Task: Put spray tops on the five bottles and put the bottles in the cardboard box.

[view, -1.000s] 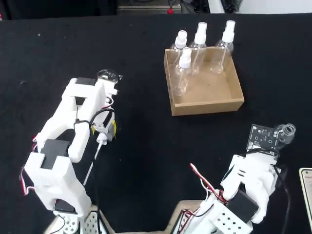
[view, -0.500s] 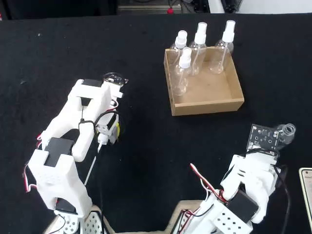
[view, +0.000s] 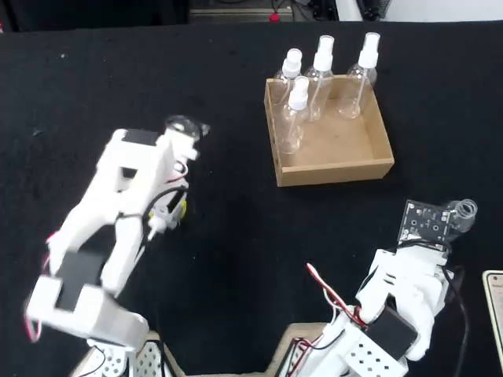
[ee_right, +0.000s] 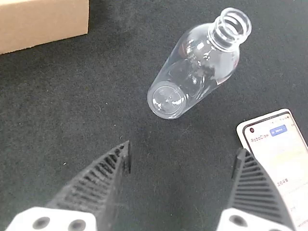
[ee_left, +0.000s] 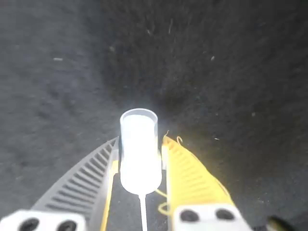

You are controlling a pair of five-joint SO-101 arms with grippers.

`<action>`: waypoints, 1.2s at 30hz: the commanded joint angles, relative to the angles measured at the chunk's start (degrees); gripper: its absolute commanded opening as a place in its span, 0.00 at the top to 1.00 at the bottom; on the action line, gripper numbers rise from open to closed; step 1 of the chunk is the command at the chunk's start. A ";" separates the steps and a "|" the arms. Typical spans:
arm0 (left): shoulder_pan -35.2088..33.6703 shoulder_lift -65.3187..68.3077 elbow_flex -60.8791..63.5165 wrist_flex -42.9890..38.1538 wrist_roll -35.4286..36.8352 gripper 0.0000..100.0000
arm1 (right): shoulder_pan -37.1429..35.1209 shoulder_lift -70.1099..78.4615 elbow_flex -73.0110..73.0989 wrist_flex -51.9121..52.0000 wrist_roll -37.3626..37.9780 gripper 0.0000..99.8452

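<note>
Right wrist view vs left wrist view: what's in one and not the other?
Right wrist: the open right claw near an uncapped clear bottle, a corner of the cardboard box, and a phone beside the bottle. Left wrist: the left claw shut on a white spray top, its thin tube running back between the fingers. Both: the black table underneath.
</note>
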 commanded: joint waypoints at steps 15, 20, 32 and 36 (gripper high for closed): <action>1.63 -34.02 1.10 -4.40 13.10 0.92 | 4.84 1.63 -16.66 -4.66 0.44 0.69; 3.74 -36.66 1.45 -4.22 13.80 0.92 | 4.75 17.98 -23.69 -6.77 0.09 0.69; 7.43 -36.92 5.85 -8.09 13.89 0.92 | 4.22 28.00 -9.89 -24.79 -1.93 0.69; 7.16 -36.48 7.52 -10.11 13.89 0.92 | 4.22 25.19 -2.24 -33.14 -1.93 0.69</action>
